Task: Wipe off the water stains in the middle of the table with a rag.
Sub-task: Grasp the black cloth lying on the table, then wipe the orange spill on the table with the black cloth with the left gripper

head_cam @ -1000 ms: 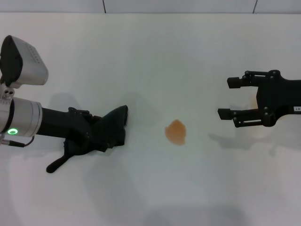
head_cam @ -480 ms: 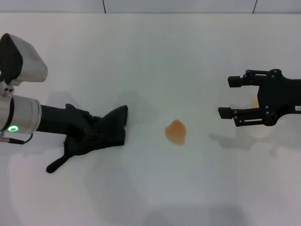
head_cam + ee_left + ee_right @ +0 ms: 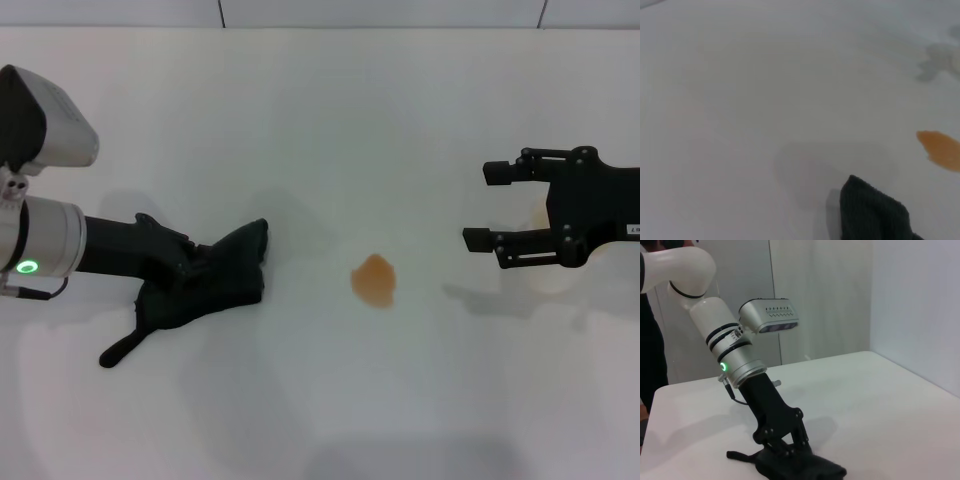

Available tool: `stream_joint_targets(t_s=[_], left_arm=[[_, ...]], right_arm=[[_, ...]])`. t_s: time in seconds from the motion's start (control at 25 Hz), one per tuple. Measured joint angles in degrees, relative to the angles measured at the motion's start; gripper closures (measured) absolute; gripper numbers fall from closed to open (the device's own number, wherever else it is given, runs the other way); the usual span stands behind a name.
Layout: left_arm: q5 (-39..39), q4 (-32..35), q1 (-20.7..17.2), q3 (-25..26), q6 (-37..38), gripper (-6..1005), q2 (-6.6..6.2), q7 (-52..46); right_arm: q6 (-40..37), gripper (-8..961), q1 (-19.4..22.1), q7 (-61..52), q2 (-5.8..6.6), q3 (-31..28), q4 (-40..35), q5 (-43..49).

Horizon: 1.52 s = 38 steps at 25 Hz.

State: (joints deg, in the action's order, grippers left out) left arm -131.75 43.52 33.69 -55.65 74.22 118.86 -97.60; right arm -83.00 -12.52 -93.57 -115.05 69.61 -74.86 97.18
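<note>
one orange water stain mid-counter, well ahead of left jaws. left jaws pressed into dark rag, grip state unclear. right jaws spread wide, idle beyond stain. advice: drag rag flat across stain, keeping pressure.

No text, label, brand or number could be read in any view. A small pale tag sat on the body of the right claw at the right edge of the head view, but its marks were too small to make out. The only sign was a lit green ring on the silver wrist of the left arm, seen also in the right wrist view. The table and the rag carried no writing.
</note>
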Motion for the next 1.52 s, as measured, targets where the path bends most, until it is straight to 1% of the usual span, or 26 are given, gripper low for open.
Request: stream_joint_targets(t_s=[0.16, 0.28, 0.68, 0.92, 1.04, 1.28, 1.36, 1.48, 1.52], left_arm=[[-0.22, -0.04, 0.05, -0.37, 0.24, 788, -0.06, 0.06], [-0.30, -0.10, 0.06, -0.43, 0.47, 921, -0.05, 0.31], [0.46, 0.21, 0.20, -0.57, 1.08, 922, 0.01, 0.71], [3.84, -0.04, 1.74, -0.44, -0.85, 922, 0.00, 5.59], [5.09, -1.36, 3.73, -0.54, -3.05, 922, 0.13, 8.00], [8.46, -8.80, 9.49, -0.60, -8.28, 921, 0.15, 14.04], [9.27, -10.12, 10.59, -0.65, -9.02, 921, 0.22, 15.16], [12.51, -14.04, 12.92, -1.31, -10.37, 921, 0.32, 18.70], [12.51, -14.04, 12.92, -1.31, -10.37, 921, 0.32, 18.70]], right_arm=[[-0.04, 171, 0.02, -0.06, 0.00, 0.05, -0.02, -0.02], [-0.23, 172, 0.08, -0.09, 0.00, 0.08, -0.03, -0.02], [-0.77, 174, 0.07, -0.12, 0.00, 0.09, -0.09, -0.02], [-0.79, 175, -0.16, -0.12, 0.00, 0.16, 0.24, -0.01], [-0.78, 176, -0.22, -0.12, 0.00, 0.18, 0.42, -0.02], [-0.50, 177, -0.38, 0.18, 0.00, 0.18, 0.49, -0.51], [-0.51, 177, -0.56, 0.24, 0.00, 0.18, 0.50, -0.65], [-0.49, 178, -0.85, 0.27, -0.03, 0.17, 0.51, -0.68], [-0.48, 178, -0.90, 0.28, -0.06, 0.18, 0.51, -0.69]])
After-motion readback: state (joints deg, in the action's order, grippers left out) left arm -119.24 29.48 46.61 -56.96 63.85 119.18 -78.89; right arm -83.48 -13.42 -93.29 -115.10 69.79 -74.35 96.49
